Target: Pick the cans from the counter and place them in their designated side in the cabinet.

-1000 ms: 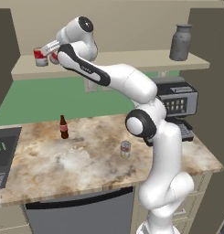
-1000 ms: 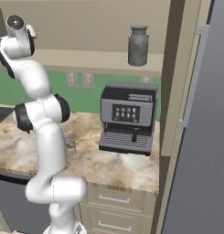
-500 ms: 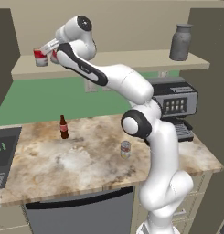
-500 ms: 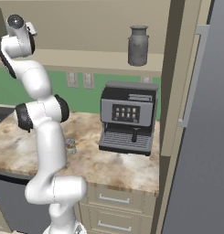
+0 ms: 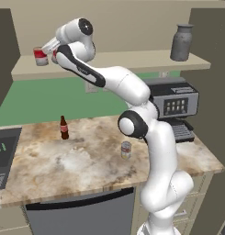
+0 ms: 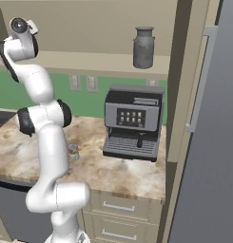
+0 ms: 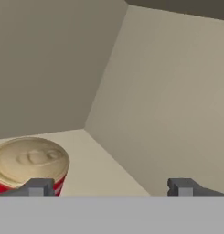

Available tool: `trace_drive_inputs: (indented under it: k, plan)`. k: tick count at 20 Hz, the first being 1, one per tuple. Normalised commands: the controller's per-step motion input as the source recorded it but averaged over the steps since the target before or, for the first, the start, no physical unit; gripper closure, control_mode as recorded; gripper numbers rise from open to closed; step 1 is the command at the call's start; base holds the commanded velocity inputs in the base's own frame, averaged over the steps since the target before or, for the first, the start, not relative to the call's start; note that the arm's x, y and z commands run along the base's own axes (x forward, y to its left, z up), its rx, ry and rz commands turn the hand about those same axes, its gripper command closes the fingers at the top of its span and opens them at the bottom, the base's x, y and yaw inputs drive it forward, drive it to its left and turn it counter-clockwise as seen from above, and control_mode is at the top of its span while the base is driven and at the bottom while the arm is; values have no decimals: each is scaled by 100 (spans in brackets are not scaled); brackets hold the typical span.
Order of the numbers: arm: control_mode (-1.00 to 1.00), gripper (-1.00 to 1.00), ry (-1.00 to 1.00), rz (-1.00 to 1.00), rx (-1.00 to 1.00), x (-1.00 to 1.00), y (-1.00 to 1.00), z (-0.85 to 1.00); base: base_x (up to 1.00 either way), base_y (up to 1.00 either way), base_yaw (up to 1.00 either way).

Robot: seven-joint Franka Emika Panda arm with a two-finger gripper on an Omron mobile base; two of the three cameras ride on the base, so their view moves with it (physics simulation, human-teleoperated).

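Gripper (image 7: pixel 111 186) is spread wide up at the cabinet (image 5: pixel 132 59) shelf's far left, holding nothing, red-and-white can (image 5: pixel 40 56) just beside it; 1 greyish can (image 5: pixel 126 150) sits on the counter (image 5: pixel 49 170).

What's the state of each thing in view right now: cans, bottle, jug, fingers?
Red-and-white can: upright on the cabinet shelf, left end, not gripped.
Greyish can: upright on the counter, not yet moved.
Brown bottle: upright on the counter.
Grey jug: upright on the shelf, right end.
Gripper: fingers open, beside the red-and-white can.
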Motion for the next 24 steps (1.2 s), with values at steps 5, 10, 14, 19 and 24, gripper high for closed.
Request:
trace_drive_inputs:
  k: [5,10,14,19,24]
  plan:
    - [-100,-100,-17,5,-2,12,0,7,0,0,0]
    - [-100,-100,-14,6,0,0,0,25,0,0,0]
    - [-100,-100,-11,6,0,-6,0,18,0,0,0]
    - [-100,-100,-11,6,0,-42,0,-2,0,0,0]
    - [-100,-100,-14,5,-1,-62,0,-12,0,0,0]
